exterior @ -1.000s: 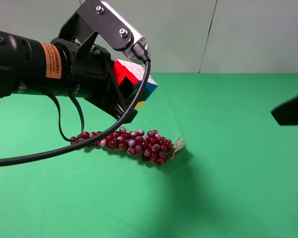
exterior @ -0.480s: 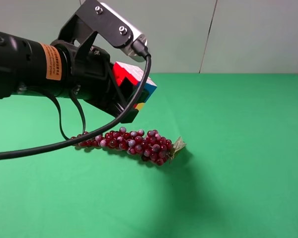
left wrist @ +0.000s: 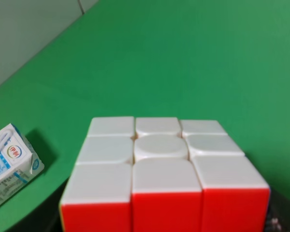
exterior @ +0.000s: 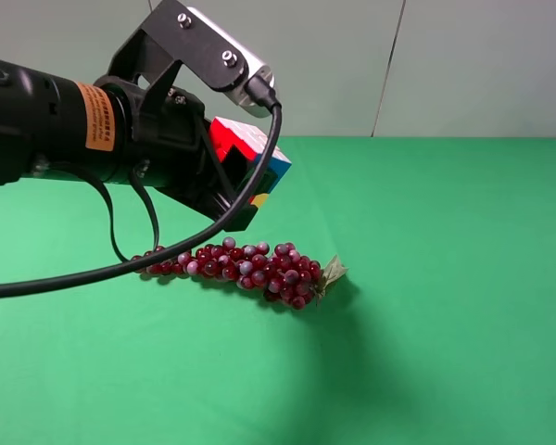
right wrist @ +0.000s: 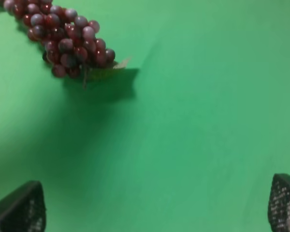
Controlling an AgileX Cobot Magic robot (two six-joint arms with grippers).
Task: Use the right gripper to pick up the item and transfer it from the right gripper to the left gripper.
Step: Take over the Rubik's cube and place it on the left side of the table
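Note:
The puzzle cube [exterior: 252,159], with white, red, blue and yellow squares, is held in the air by my left gripper [exterior: 233,181], which is shut on it. The left arm has a grey screwed plate and an orange band. In the left wrist view the cube [left wrist: 164,174] fills the near field, white face up, red face toward the camera. My right gripper [right wrist: 154,203] is open and empty, its two black fingertips [right wrist: 21,208] wide apart over bare green cloth. In the exterior high view only a sliver of the right arm shows at the lower right edge.
A red grape bunch [exterior: 246,269] lies on the green cloth [exterior: 426,278] below the left gripper; it also shows in the right wrist view [right wrist: 63,41]. A white-blue carton [left wrist: 9,164] lies on the cloth in the left wrist view. A grey wall stands behind.
The right arm has pulled away to the lower right, almost out of the exterior high view. The left gripper has held the cube nearly still.

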